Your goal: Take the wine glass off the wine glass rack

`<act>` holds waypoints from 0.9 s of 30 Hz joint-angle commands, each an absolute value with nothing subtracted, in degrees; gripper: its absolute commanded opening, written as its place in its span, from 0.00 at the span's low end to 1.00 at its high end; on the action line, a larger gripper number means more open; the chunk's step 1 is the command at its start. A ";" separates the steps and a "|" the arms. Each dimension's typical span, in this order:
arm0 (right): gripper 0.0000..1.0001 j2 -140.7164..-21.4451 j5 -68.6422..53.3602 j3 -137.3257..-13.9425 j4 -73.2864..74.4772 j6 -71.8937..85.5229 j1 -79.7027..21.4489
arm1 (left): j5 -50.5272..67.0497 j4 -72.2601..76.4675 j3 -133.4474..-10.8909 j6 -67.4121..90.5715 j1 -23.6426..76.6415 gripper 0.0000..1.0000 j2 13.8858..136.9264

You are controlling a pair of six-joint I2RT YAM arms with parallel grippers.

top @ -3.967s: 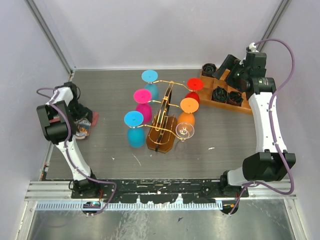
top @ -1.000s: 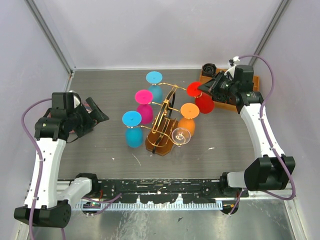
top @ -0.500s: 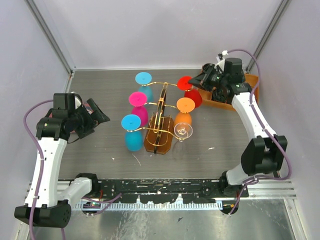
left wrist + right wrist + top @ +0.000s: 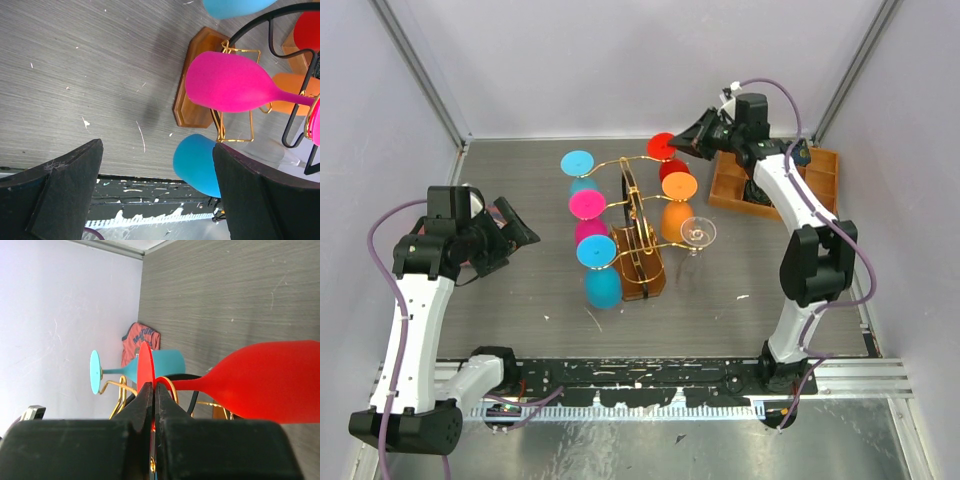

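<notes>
The wine glass rack [image 4: 642, 262], gold wire on a brown wooden base, stands mid-table with coloured glasses hanging from its arms. My right gripper [image 4: 692, 141] is at the rack's far right arm, shut on the flat foot of the red wine glass [image 4: 664, 148]. In the right wrist view the fingers [image 4: 142, 405] pinch that red foot [image 4: 145, 362], and the stem still lies in the gold loop. The red bowl [image 4: 270, 380] hangs to the right. My left gripper [image 4: 520, 228] stays open left of the rack, its jaws wide [image 4: 156, 150] and holding nothing, facing the magenta glass [image 4: 225, 82] and a blue glass [image 4: 197, 162].
Blue [image 4: 578, 162], magenta [image 4: 587, 205], blue [image 4: 597, 252], orange [image 4: 679, 186] and clear [image 4: 698, 232] glasses hang on the rack. A compartmented wooden tray [image 4: 820, 180] sits at the back right. An orange-red folded cloth lies by the left wall.
My right gripper has moved left and back with the red glass's foot in it. The rack and its glasses turned with it. The left arm has risen and moved sideways.
</notes>
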State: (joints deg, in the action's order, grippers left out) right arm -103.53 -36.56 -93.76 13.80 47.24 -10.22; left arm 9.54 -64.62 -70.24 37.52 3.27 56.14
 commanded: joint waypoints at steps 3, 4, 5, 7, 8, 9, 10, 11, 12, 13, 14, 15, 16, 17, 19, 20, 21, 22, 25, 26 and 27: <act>0.01 -108.82 -36.11 -102.35 8.93 48.93 -11.53 | 9.32 -64.17 -71.16 36.39 3.16 0.99 56.27; 0.01 -109.15 -35.75 -102.66 8.51 48.99 -11.56 | 9.32 -64.28 -71.17 36.39 3.16 0.99 56.32; 0.01 -109.47 -35.32 -103.04 8.34 48.91 -11.51 | 9.29 -64.25 -71.17 36.40 3.21 0.99 56.30; 0.01 -110.09 -34.39 -103.78 8.26 49.03 -11.34 | 9.28 -64.25 -71.12 36.39 3.17 0.99 56.32; 0.01 -110.44 -34.10 -104.23 8.21 49.14 -11.17 | 9.30 -64.24 -71.14 36.45 3.16 0.99 56.35; 0.01 -110.94 -33.65 -104.78 8.29 49.35 -10.98 | 9.38 -64.19 -71.20 36.47 3.21 0.99 56.46; 0.01 -111.44 -33.23 -105.22 8.26 49.56 -10.64 | 9.47 -64.25 -71.26 36.54 3.19 0.99 56.57; 0.01 -111.97 -33.06 -105.82 8.32 49.75 -10.28 | 9.53 -64.33 -71.35 36.56 3.17 0.98 56.53; 0.01 -112.46 -32.70 -106.41 8.35 49.94 -9.73 | 9.61 -64.41 -71.50 36.56 3.16 0.98 56.63; 0.01 -112.80 -32.29 -106.91 8.35 50.30 -9.21 | 9.56 -64.47 -71.63 36.56 3.16 0.98 56.62; 0.01 -113.19 -31.84 -107.34 8.29 50.46 -8.70 | 9.51 -64.51 -71.71 36.58 3.16 0.99 56.60; 0.01 -113.57 -31.56 -107.79 8.38 50.62 -8.23 | 9.49 -64.47 -71.85 36.59 3.23 0.98 56.60; 0.01 -113.94 -31.09 -108.29 8.37 50.87 -7.71 | 9.42 -64.53 -71.97 36.64 3.17 0.98 56.60; 0.01 -114.32 -30.65 -108.69 8.35 51.04 -7.28 | 9.45 -64.51 -71.97 36.65 3.19 0.99 56.65; 0.01 -115.20 -30.03 -109.79 8.36 51.43 -6.38 | 9.53 -64.43 -71.87 36.81 3.16 0.98 56.76; 0.01 -115.55 -29.43 -110.12 8.41 51.58 -5.95 | 9.70 -64.31 -71.81 36.89 3.21 0.98 56.85; 0.01 -115.79 -28.76 -110.41 8.43 51.57 -5.64 | 9.89 -64.15 -71.70 36.96 3.17 0.98 56.94; 0.01 -116.15 -28.09 -110.55 8.58 51.63 -5.24 | 9.99 -64.08 -71.72 37.00 3.16 0.98 57.01; 0.01 -115.86 -24.86 -109.67 9.11 51.30 -4.05 | 9.93 -64.16 -72.02 36.91 3.16 0.99 57.17; 0.01 -115.39 -23.93 -108.88 9.14 51.19 -3.78 | 9.93 -64.23 -72.12 36.87 3.18 0.98 57.19; 0.01 -114.69 -22.90 -107.81 9.14 51.09 -3.52 | 9.89 -64.25 -72.20 36.83 3.20 0.99 57.15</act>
